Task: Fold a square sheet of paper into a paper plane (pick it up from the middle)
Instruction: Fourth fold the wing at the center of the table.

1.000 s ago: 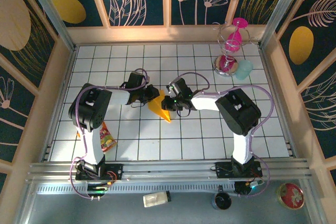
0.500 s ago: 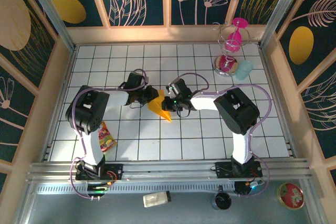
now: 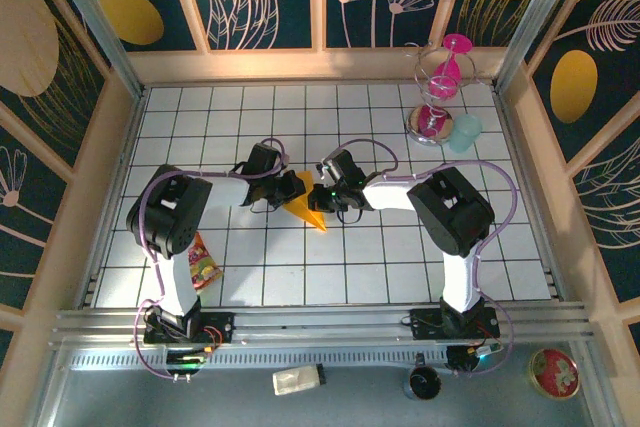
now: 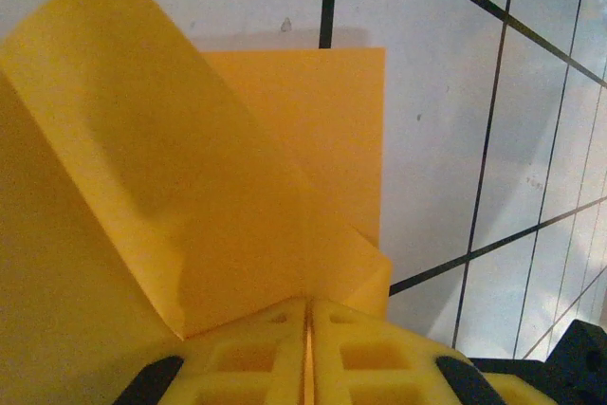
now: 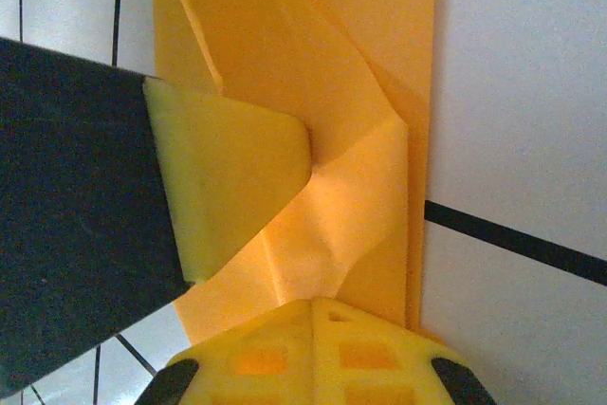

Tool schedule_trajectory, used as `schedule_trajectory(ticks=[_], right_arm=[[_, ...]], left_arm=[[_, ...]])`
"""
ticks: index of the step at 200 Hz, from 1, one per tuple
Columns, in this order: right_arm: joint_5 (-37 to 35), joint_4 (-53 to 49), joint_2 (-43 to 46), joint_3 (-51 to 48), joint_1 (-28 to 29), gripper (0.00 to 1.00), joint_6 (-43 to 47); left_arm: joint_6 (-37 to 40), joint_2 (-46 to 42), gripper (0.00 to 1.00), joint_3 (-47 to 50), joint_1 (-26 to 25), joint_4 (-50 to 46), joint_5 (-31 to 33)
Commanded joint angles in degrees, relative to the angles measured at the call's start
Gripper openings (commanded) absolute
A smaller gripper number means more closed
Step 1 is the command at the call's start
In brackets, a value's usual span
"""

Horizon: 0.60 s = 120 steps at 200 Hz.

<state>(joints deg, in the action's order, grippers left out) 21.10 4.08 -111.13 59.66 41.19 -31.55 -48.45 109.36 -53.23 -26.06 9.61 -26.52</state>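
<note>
The square sheet of paper [image 3: 308, 212] is orange-yellow and creased into a narrow wedge pointing toward the near side, at the middle of the tiled table. My left gripper [image 3: 293, 187] is at its upper left. In the left wrist view the left gripper [image 4: 308, 318] is shut, with a raised flap of the sheet [image 4: 190, 187] running into its tips. My right gripper [image 3: 325, 195] is at the sheet's right. In the right wrist view the right gripper [image 5: 313, 308] is shut on a buckled fold of the sheet [image 5: 379, 64]. The left pad [image 5: 228, 187] lies against the paper there.
A red-yellow snack packet [image 3: 203, 267] lies by the left arm's base. A pink hourglass [image 3: 440, 87] and a pale teal object [image 3: 465, 132] stand at the back right. Wooden walls ring the white tiled table [image 3: 400, 267].
My left gripper has shifted slightly toward the near side, closer to the right gripper, and the paper between them looks narrower. The right arm has hardly moved.
</note>
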Motion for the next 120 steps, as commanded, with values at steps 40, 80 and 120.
schedule_trajectory(ticks=[40,80,120], right_arm=[[2.8,-0.2,4.2,0.5,0.6,0.03,3.7],[2.3,-0.2,2.1,-1.1,0.6,0.03,2.6],[2.2,-1.3,1.1,-2.1,0.6,0.02,2.9]], left_arm=[[1.3,3.6,0.1,-2.1,-0.1,-8.5,6.3],[1.6,4.7,0.1,-2.1,-0.2,-9.9,7.5],[1.6,5.5,0.1,-2.1,-0.2,-11.4,9.0]])
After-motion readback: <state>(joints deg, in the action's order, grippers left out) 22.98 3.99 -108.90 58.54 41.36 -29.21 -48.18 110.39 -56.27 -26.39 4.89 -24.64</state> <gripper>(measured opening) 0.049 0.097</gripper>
